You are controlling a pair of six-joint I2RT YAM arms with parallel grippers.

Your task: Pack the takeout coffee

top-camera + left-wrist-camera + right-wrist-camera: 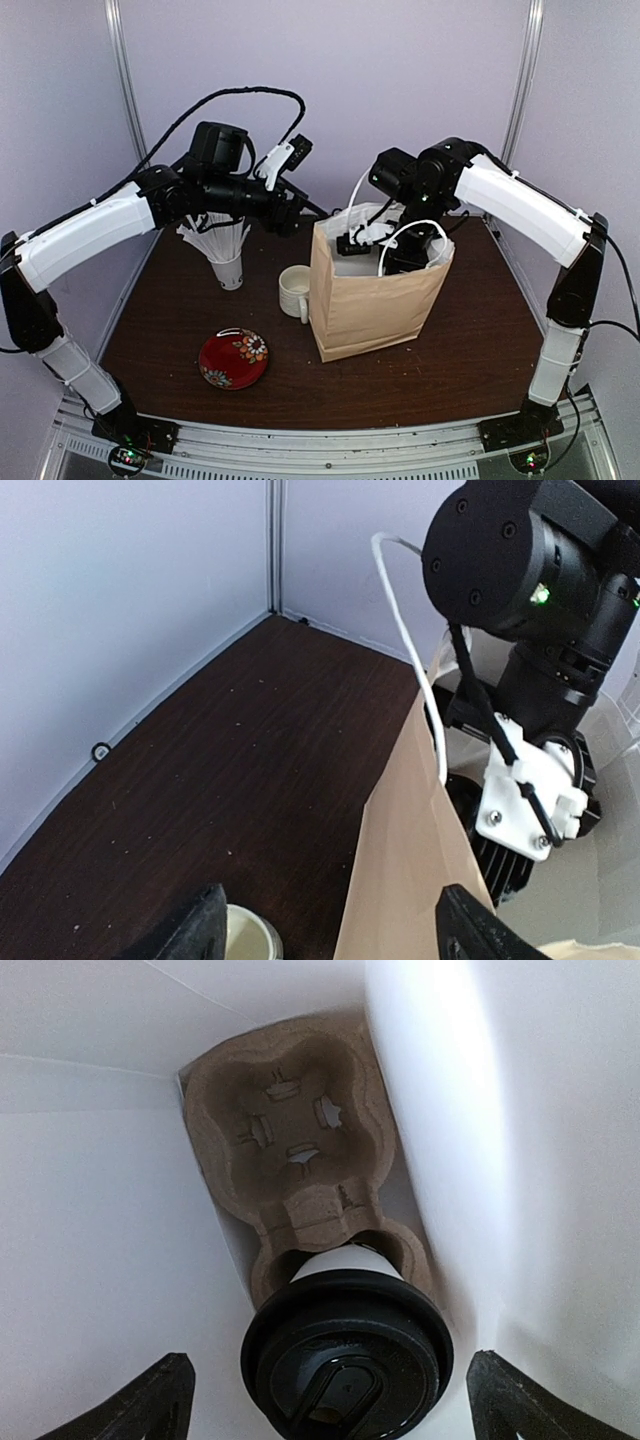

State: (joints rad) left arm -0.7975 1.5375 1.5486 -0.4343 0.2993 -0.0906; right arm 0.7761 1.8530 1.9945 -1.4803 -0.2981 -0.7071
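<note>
The takeout coffee, a white paper cup under a black lid, stands upright in the near socket of a brown pulp cup carrier at the bottom of the brown paper bag. My right gripper hangs open inside the bag, one finger on each side of the lid and neither touching it. In the top view its fingertips are hidden in the bag's mouth. My left gripper is open above the bag's upper left edge, holding nothing.
A white ceramic mug stands against the bag's left side. A paper cup of white straws is further left. A red patterned plate lies near the front. The carrier's far sockets hold nothing.
</note>
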